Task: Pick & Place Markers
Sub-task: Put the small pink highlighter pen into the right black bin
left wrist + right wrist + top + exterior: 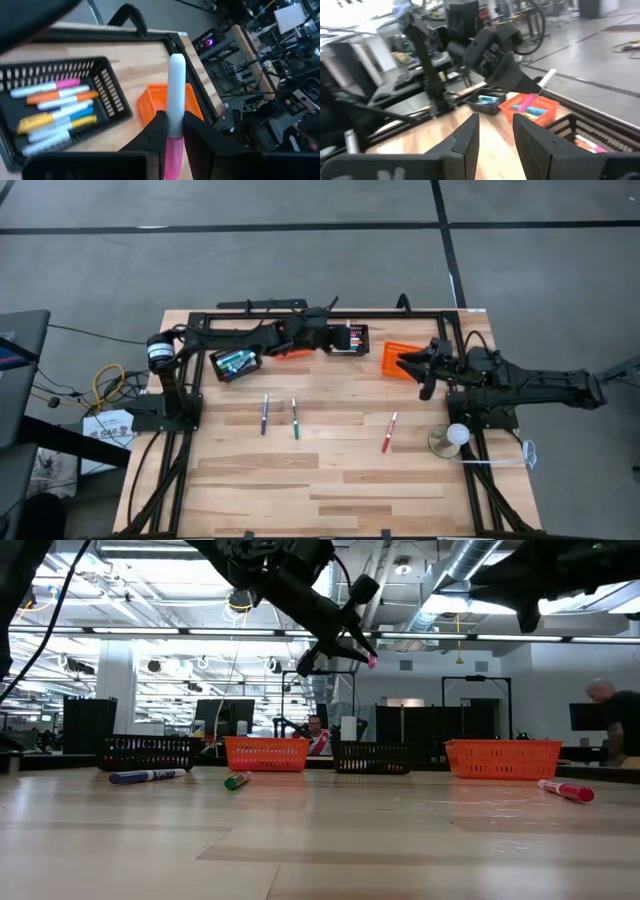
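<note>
My left gripper (332, 335) (350, 645) hangs in the air over the far row of baskets, shut on a marker with a white barrel and a pink end (176, 85). In the left wrist view a black mesh basket (107, 85) with several markers lies under it, and an orange basket (160, 97) lies beside that. Three markers lie loose on the table: a blue one (265, 413), a green one (294, 418) and a red one (389, 432). My right gripper (412, 365) (495, 135) is open and touches nothing, raised by the right orange basket (400, 358). My left gripper pinches the marker between its two fingers (155, 132), at the joint between white barrel and pink end (174, 131). The white barrel sticks out forward past the fingertips. The marker is lifted clear of table and baskets; in the low view its pink end (372, 660) pokes out below the gripper.
Along the far edge stand a black basket with markers (237, 362), an orange one (290, 348), a black one (352, 338) and the right orange one. A white ball on a round base (455, 435) sits near the right arm's foot. Black frame rails (300, 313) border the table.
</note>
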Robot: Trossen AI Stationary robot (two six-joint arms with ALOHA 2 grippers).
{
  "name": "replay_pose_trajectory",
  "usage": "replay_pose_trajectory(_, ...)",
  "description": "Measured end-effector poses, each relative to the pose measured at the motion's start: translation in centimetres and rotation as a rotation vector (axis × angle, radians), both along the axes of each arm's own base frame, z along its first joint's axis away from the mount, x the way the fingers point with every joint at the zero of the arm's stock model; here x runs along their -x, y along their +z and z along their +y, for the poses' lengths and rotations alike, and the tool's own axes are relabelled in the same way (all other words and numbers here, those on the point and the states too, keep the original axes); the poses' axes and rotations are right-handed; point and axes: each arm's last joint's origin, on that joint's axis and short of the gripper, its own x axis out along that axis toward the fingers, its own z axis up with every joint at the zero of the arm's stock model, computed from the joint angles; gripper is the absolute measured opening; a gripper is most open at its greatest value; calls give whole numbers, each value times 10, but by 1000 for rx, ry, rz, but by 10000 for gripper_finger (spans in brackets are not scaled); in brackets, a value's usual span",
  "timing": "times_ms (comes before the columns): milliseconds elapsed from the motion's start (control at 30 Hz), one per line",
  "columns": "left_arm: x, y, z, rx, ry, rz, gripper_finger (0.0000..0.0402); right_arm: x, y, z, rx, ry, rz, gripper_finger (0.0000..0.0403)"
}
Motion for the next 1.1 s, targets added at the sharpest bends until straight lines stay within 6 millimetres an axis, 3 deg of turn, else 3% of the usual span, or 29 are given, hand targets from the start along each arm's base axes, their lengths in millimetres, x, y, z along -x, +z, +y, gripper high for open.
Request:
replay_pose_trajectory(367, 10, 1, 34, -92, -45, 33, 51, -9, 5, -5, 3, -109, -59, 108)
replay_pose_trajectory(700, 9, 3, 34, -238, -144, 69, 52, -29, -7, -32, -169, -259, -57, 112)
replay_pose_trajectory(933, 9, 2, 36, -489, -211, 186, 52, -38, 1, -48, -169, -245, -103, 141)
replay_pose_trajectory(1100, 9, 0, 38, -559, -238, 225, 51, -45, 0, -60, -154, -252, -55, 160)
